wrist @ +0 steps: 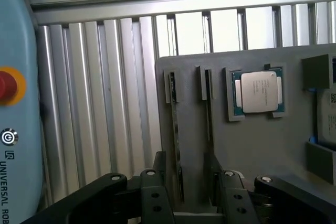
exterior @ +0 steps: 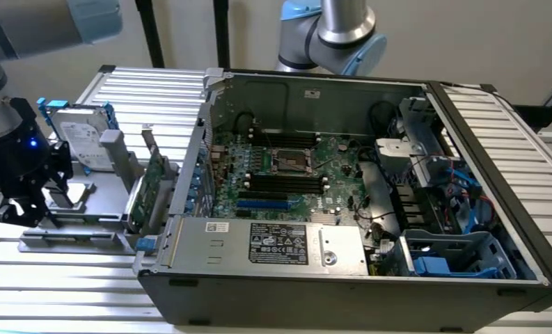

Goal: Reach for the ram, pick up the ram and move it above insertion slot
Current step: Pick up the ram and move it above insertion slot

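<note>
end effector (wrist: 185, 165) is down over the grey holder (wrist: 252, 145), on the exterior view's left of the open PC case (exterior: 350, 90). Jaws spread, straddling the ram (wrist: 177, 129), no clamp visible. The ram sits on edge in its holder groove, second stick (wrist: 208, 103) just beside. Reach looks about done. Grip, lift and carry over the memory slots (exterior: 285, 182) not done.

- Arm (exterior: 25, 31): grey metal tube, light-blue joint cap (exterior: 97, 17) at its 3 o'clock end.
- Gripper (wrist: 185, 195): black angular links, silver screw heads (wrist: 150, 172).
- Black wrist housing: small blue light (exterior: 33, 144).
</note>
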### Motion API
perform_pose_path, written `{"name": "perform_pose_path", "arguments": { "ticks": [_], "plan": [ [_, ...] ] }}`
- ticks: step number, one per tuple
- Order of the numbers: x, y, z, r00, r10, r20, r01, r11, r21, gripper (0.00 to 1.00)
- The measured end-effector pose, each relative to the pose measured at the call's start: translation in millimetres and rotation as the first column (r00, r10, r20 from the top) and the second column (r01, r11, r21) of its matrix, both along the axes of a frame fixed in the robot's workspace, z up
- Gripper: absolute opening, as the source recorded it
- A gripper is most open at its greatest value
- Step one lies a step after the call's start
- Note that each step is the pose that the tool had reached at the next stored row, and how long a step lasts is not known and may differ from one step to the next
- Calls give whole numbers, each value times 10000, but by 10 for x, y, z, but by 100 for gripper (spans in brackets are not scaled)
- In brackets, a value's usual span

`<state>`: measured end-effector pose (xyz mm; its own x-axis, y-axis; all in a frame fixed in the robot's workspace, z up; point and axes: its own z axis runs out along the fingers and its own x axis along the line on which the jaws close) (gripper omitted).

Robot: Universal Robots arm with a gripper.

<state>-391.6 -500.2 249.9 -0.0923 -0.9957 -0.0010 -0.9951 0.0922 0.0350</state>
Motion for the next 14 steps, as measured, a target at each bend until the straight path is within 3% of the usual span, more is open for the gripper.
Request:
{"name": "perform_pose_path", "arguments": {
  "ticks": [14],
  "plan": [
    [1, 0, -255, 9999, 102, 1, -102, 9999, 0, 42]
  ]
}}
